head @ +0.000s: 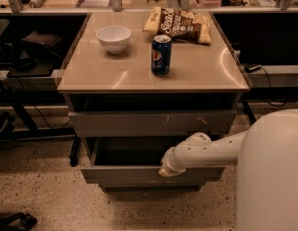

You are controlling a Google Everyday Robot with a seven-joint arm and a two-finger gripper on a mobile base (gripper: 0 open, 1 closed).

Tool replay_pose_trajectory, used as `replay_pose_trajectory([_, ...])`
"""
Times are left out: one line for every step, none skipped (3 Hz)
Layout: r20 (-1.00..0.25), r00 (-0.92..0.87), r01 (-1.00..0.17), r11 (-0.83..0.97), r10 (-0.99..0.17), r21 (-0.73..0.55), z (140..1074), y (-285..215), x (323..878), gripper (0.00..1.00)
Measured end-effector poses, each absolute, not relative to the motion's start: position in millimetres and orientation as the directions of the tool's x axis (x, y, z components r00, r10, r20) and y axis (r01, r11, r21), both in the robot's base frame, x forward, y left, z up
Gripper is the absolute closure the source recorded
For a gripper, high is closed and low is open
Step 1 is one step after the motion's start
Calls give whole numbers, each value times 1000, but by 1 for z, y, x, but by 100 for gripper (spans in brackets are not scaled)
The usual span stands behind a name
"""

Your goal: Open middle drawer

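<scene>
The middle drawer is the plain grey front low on the cabinet. It stands pulled out toward me, with its dark inside showing. My gripper is at the end of the white arm, which reaches in from the right. It sits at the top edge of this drawer's front, right of centre. Above it is the taller grey front with pale scratch flecks, which is pushed in.
On the tan cabinet top stand a white bowl, a blue soda can and a chip bag. My white body fills the lower right. Dark shelves and cables flank the cabinet over a speckled floor.
</scene>
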State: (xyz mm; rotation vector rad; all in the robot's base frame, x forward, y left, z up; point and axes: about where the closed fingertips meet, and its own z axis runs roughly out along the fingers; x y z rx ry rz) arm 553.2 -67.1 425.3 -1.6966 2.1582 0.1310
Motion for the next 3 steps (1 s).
replay_pose_trajectory([-370,-179,-952,255,-912,-168,428,-70,542,100])
replay_pose_trajectory([-367,-176,-955,249,-913,-162,427,-70,541,100])
replay_pose_trajectory([-381,-157,-958,234,-911,-163,426,-73,524,100])
